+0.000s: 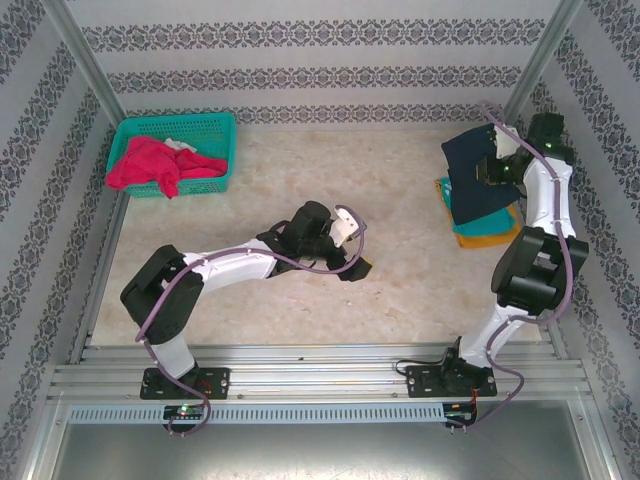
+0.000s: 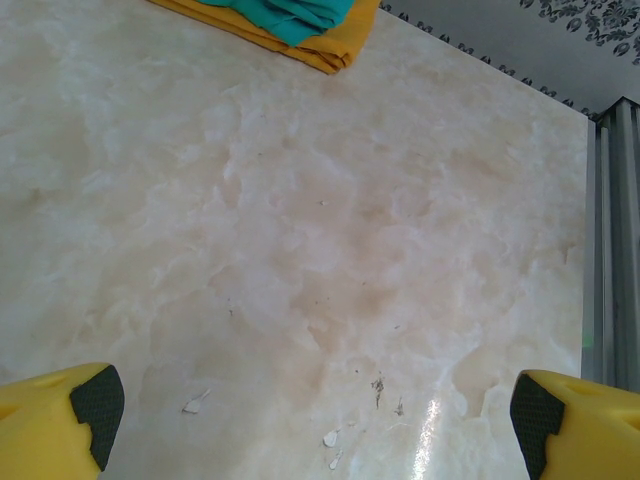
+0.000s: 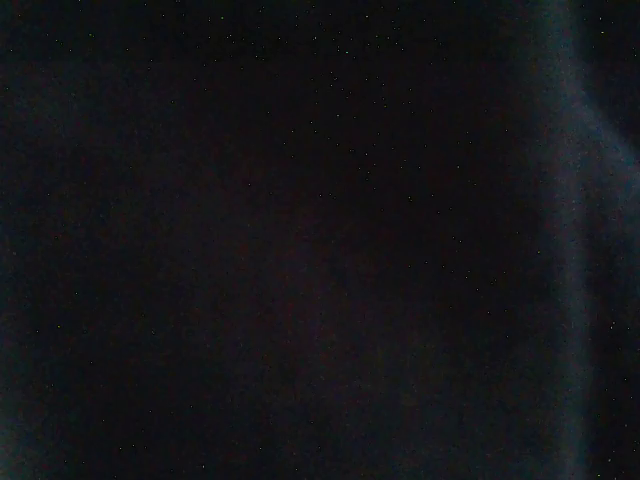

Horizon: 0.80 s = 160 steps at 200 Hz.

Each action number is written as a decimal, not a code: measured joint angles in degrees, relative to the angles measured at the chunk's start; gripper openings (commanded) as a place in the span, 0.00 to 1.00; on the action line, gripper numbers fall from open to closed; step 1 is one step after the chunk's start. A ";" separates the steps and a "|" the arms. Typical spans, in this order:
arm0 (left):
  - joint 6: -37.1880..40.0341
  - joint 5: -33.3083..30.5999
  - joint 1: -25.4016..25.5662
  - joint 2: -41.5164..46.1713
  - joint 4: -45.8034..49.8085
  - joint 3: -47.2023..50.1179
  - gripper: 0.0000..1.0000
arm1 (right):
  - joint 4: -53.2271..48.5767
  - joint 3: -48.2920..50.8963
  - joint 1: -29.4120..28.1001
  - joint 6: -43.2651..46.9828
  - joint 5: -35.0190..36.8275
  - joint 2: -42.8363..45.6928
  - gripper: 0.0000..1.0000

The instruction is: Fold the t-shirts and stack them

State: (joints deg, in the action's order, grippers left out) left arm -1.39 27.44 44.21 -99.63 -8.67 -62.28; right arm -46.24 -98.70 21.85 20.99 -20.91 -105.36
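The dark navy t-shirt (image 1: 470,178) is seen at the far right of the table (image 1: 300,170), tilted and lying partly over a small pile. The pile is made of a teal t-shirt (image 2: 290,15) set on an orange t-shirt (image 2: 330,45), both folded flat, so it looks like the place where done shirts are stacked. The right gripper (image 1: 495,166) is seen right at the navy t-shirt, near its far side. Its jaws are pinched on the shirt. The right wrist camera is covered by dark cloth, which fits a shirt very close to that gripper. The step in hand is judged to be the laying of the navy t-shirt on the pile as the third one. The left gripper (image 1: 352,247) is held over the bare middle of the table, with its yellow fingers (image 2: 60,420) spread wide apart and nothing between them. It is probably held there to be out of the way but near enough to help. A pink-red t-shirt (image 1: 150,168) lies bunched up in the teal basket (image 1: 175,120) at the far left corner, well apart from the pile, with a bit of white cloth (image 1: 181,145) beside it. That one is judged to be not yet folded, so the job is thought to be well along but not done
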 measured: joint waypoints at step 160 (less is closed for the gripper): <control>0.09 1.05 0.00 -2.16 -0.02 -1.88 1.00 | -1.70 -0.17 0.15 2.19 5.44 -6.45 0.00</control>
State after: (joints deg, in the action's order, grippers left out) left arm -1.30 28.49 44.21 -101.80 -8.69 -64.16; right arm -47.94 -98.87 22.00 23.18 -15.46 -111.81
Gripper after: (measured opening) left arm 0.999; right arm 0.158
